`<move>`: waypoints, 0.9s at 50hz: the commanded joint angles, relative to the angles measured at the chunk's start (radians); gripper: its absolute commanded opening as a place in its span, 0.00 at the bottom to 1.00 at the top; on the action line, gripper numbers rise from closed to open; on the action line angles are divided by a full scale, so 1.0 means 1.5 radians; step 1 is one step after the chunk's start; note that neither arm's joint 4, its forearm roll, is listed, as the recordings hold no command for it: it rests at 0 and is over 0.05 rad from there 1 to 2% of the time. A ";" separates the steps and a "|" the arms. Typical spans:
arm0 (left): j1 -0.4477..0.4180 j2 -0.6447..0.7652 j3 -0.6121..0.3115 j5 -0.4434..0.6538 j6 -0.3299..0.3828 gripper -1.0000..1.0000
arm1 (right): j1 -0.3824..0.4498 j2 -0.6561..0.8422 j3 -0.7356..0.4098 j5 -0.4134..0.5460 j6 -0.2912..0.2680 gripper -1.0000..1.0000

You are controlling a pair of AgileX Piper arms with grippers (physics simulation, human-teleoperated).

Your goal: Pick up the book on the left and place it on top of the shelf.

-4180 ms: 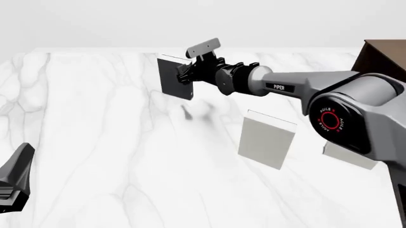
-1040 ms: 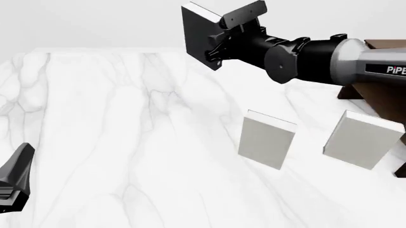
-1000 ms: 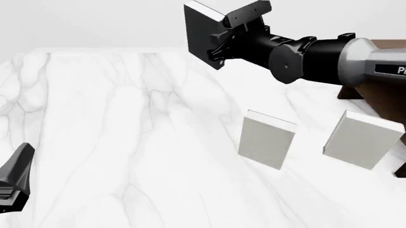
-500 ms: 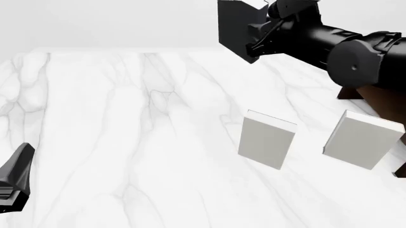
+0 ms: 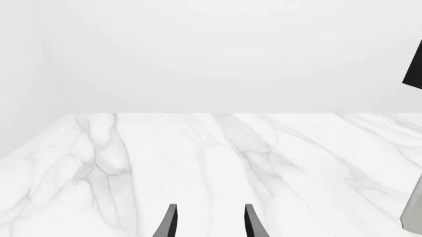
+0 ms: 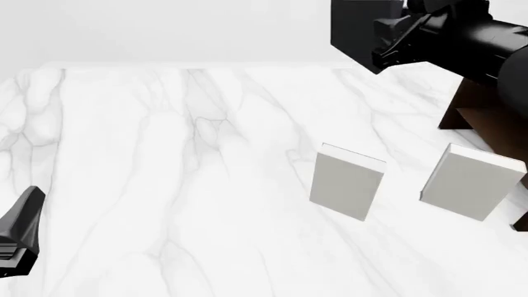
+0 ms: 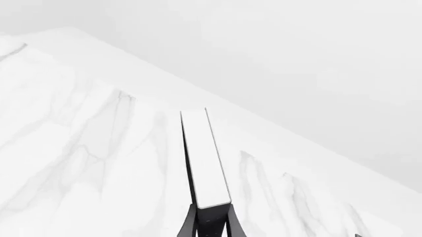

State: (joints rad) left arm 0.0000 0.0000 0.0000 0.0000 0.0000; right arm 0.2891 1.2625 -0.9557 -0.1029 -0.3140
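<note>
A white marble desk (image 6: 165, 185) is stretching away under a plain pale wall, its far edge running level across the front view. The right arm is reaching in from the upper right of that view, its forearm angling up toward the left and high above the desk, with the right pincer (image 6: 387, 46) clamping the book (image 6: 357, 31) between its fingers (image 7: 189, 224); the right wrist view is showing the book's white page edge (image 7: 204, 158) running straight out from the closed fingers. The book is hanging upright in the air, its dark cover facing the camera, up beside the dark brown shelf (image 6: 486, 120), which is standing at the desk's right edge and is partly hidden behind the arm. Two light grey books (image 6: 347, 184) (image 6: 470, 182) are standing upright on the desk below the arm, apart from each other, the right one just beside the shelf. The left pincer (image 5: 209, 224) is resting low at the near left, its fingers parted narrowly and holding nothing, with wide bare marble lying ahead of it.
</note>
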 commanded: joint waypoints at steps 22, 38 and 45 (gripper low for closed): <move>0.000 0.000 0.000 0.000 0.000 1.00 | -0.117 -0.116 -0.014 0.101 -0.052 0.00; 0.000 0.000 0.000 0.000 0.000 1.00 | -0.179 -0.166 -0.017 0.157 -0.092 0.00; 0.000 0.000 0.000 0.000 0.000 1.00 | -0.206 -0.189 -0.022 0.180 -0.121 0.00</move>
State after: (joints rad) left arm 0.0000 0.0000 0.0000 0.0000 0.0000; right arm 0.0331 1.0302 -0.9676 0.1258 -0.4773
